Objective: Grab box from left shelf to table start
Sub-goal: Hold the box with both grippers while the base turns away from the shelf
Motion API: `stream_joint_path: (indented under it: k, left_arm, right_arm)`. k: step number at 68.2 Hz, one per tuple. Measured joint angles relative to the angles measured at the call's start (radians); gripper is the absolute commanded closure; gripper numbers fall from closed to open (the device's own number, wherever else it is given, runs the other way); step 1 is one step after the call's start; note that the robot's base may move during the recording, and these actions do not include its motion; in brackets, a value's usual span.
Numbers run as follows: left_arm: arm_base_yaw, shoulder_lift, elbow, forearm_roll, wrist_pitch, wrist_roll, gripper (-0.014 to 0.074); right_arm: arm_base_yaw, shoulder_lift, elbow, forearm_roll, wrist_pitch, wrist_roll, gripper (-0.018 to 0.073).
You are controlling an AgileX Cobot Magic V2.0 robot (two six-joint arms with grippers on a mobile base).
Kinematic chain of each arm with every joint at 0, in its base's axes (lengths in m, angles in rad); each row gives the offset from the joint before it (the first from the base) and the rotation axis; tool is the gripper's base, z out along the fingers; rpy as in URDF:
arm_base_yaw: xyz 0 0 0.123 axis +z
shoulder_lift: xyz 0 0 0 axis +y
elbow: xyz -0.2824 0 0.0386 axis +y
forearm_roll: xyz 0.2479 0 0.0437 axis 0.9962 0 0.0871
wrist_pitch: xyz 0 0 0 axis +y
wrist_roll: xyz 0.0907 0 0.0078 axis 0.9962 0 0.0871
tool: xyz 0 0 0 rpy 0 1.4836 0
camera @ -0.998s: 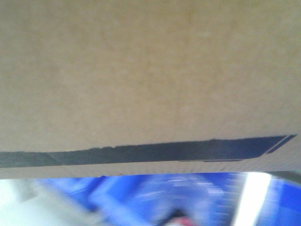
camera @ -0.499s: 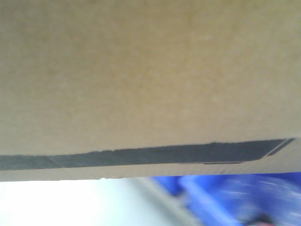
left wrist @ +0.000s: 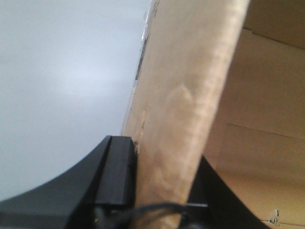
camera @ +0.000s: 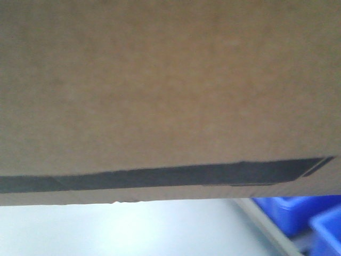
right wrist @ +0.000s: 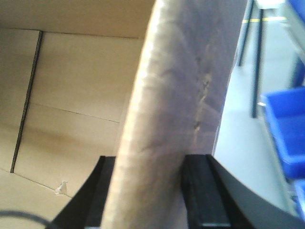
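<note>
The tan cardboard box [camera: 160,90] fills most of the front view, close to the camera, with a dark printed strip near its lower edge. In the left wrist view my left gripper [left wrist: 164,191] is shut on an upright flap of the box [left wrist: 186,95], one black finger on each side. In the right wrist view my right gripper [right wrist: 147,195] is shut the same way on another flap of the box [right wrist: 181,90]. The box's open inside shows beyond both flaps. The left shelf is out of view.
Pale grey floor [camera: 133,229] shows under the box. Blue plastic bins [camera: 298,213] stand at the lower right, and blue bins [right wrist: 286,129] on a metal rack lie to the right of the right gripper. Dark frame legs [right wrist: 257,57] stand behind them.
The box keeps its place in the front view while the background slides right: the blue bins, once across the bottom, are now only at the lower right. Both grips hold.
</note>
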Motion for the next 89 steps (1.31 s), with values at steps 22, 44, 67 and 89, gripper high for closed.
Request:
stream_joint_path:
  k: [22,44,67,89]
  left_arm:
    - [0.0,0.0,0.0,0.0,0.002,0.0,0.0689]
    - [0.0,0.0,0.0,0.0,0.005,0.0,0.0689]
    - [0.0,0.0,0.0,0.0,0.005,0.0,0.0689]
    - [0.0,0.0,0.0,-0.002,0.005,0.0,0.0689]
  right_arm:
    - [0.0,0.0,0.0,0.0,0.0,0.0,0.05]
    - [0.0,0.0,0.0,0.002,0.002,0.0,0.05]
    - [0.0,0.0,0.0,0.002,0.002,0.0,0.05]
    - [0.0,0.0,0.0,0.002,0.004,0.0,0.05]
